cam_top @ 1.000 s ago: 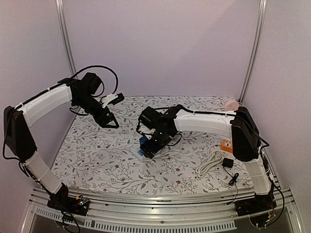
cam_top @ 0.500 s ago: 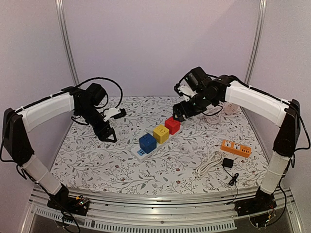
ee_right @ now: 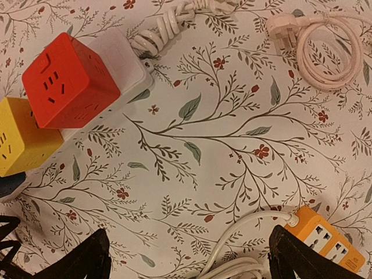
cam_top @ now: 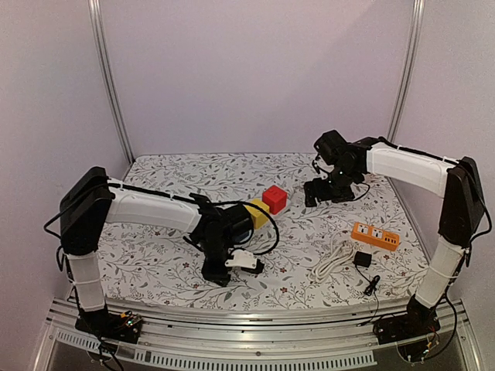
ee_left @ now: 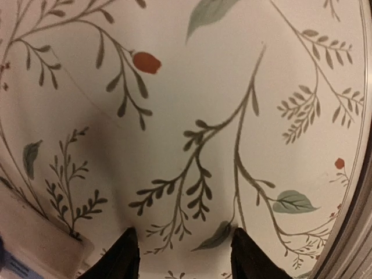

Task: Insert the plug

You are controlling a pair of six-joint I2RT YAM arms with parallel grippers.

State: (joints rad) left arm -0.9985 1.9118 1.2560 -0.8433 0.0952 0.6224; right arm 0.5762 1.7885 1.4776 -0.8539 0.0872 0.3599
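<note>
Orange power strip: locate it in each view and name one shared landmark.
Top external: orange power strip at middle right.
Left wrist: not in it.
Right wrist: orange power strip in the bottom right corner.
Shared landmark: red cube, in top external and right wrist.

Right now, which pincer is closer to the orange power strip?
Right. The right pincer hovers a little behind the orange power strip; the left pincer is far off to its left.
</note>
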